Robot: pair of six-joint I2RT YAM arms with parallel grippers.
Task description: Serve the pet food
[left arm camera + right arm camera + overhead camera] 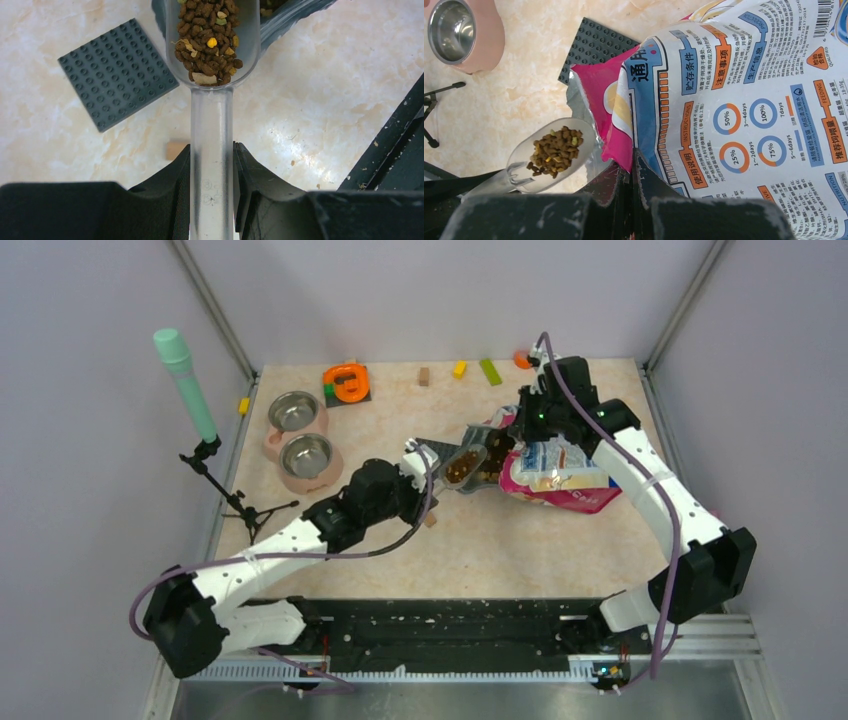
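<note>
My left gripper (pixel 212 155) is shut on the handle of a clear plastic scoop (pixel 212 125) whose bowl is full of dark-brown kibble (pixel 207 40). In the top view the scoop (pixel 462 466) sits just outside the mouth of the pink-and-blue cat food bag (pixel 560 475), which lies on its side right of centre. My right gripper (pixel 634 157) is shut on the bag's top edge (pixel 621 120) and holds the mouth open. The scoop and its kibble (pixel 555 150) show left of the bag in the right wrist view.
A pink double bowl stand with two steel bowls (pixel 300 438) stands at the left. A dark grey studded plate (pixel 117 72) lies under the scoop, a small tan block (pixel 175 148) beside it. A mint microphone on a tripod (pixel 190 390) stands at the left edge, and small toys (pixel 348 382) lie at the back.
</note>
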